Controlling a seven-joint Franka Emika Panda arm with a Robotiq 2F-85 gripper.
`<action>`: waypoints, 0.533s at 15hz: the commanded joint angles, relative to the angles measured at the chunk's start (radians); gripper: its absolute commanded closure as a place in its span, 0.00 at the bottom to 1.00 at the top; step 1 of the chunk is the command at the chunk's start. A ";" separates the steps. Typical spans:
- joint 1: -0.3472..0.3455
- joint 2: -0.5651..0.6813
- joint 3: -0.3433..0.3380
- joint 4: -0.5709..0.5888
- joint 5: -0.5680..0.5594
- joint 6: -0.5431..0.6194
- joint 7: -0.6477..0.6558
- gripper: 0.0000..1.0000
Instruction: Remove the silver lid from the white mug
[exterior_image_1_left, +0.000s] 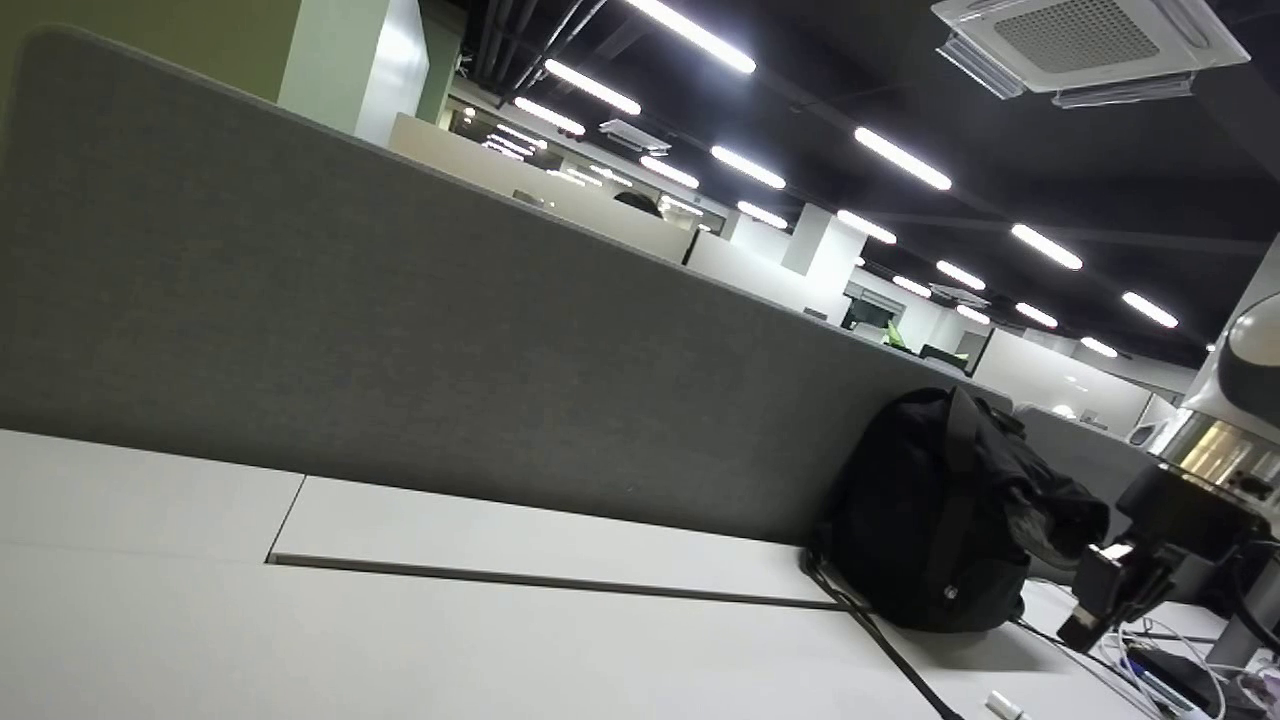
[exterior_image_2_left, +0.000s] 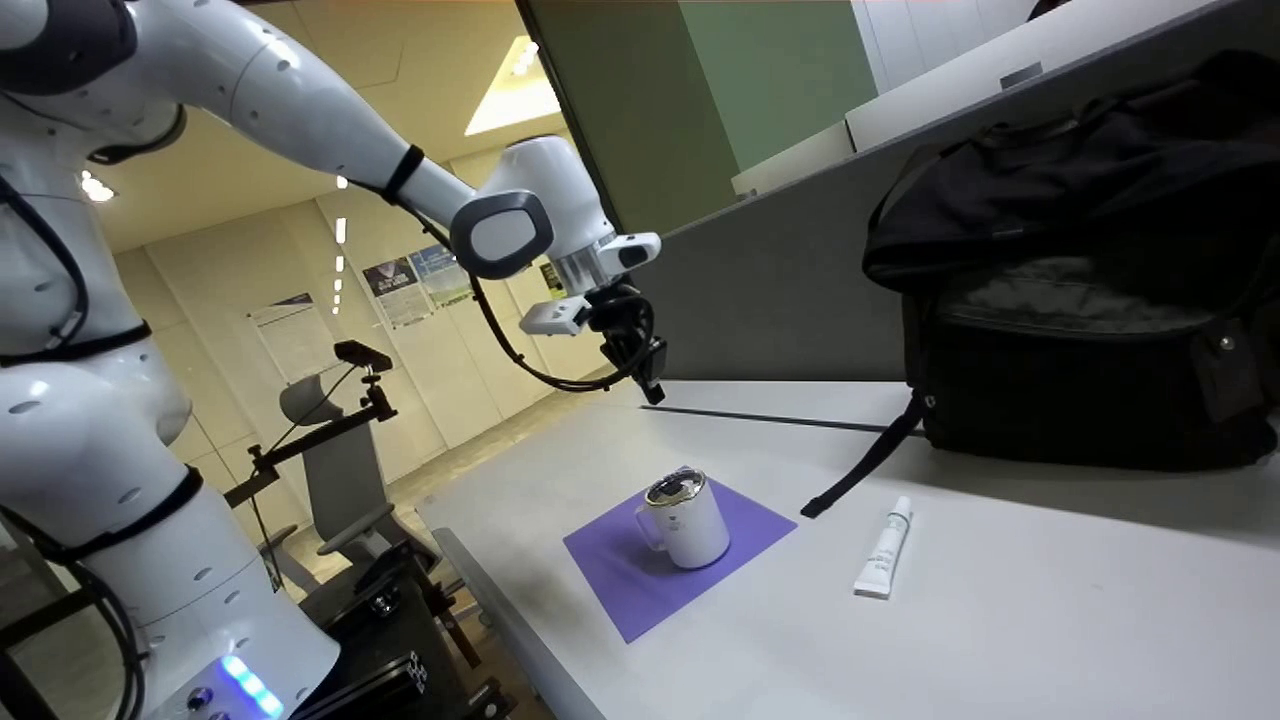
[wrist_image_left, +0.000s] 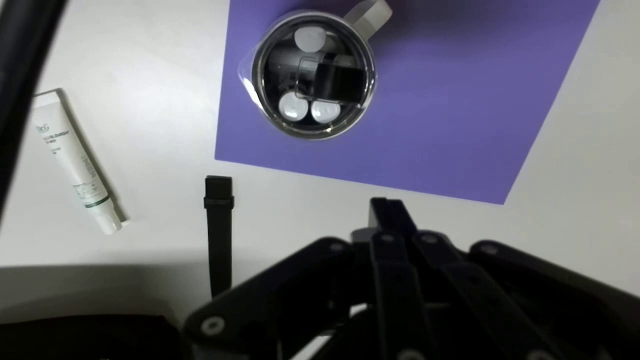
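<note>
A white mug (exterior_image_2_left: 695, 530) stands upright on a purple sheet (exterior_image_2_left: 620, 580) on the white table. Its lid (exterior_image_2_left: 676, 487) is seated on top; it looks dark and clear with a shiny rim. In the wrist view the lid (wrist_image_left: 285, 72) shows from above at the top middle, with the mug's handle (wrist_image_left: 369, 19) at upper right. The mug is out of view in an exterior view that shows the gripper (exterior_image_1_left: 1075, 635) at the right edge. My gripper (exterior_image_2_left: 655, 397) is shut and empty, raised above the table and apart from the mug. Its fingertips (wrist_image_left: 392, 202) meet in the wrist view.
A white tube (exterior_image_2_left: 885, 550) lies on the table, also in the wrist view (wrist_image_left: 75, 160). A black backpack (exterior_image_2_left: 1080, 340) stands against a grey partition (exterior_image_1_left: 450, 330). Its strap (wrist_image_left: 219, 230) reaches over the table towards the purple sheet. Cables (exterior_image_1_left: 1130, 650) lie near the backpack.
</note>
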 joint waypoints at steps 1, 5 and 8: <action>-0.014 0.004 0.015 0.000 -0.007 -0.001 0.006 0.99; -0.014 0.007 0.016 0.001 -0.007 -0.001 0.006 0.99; -0.014 0.007 0.016 0.001 -0.007 -0.001 0.006 1.00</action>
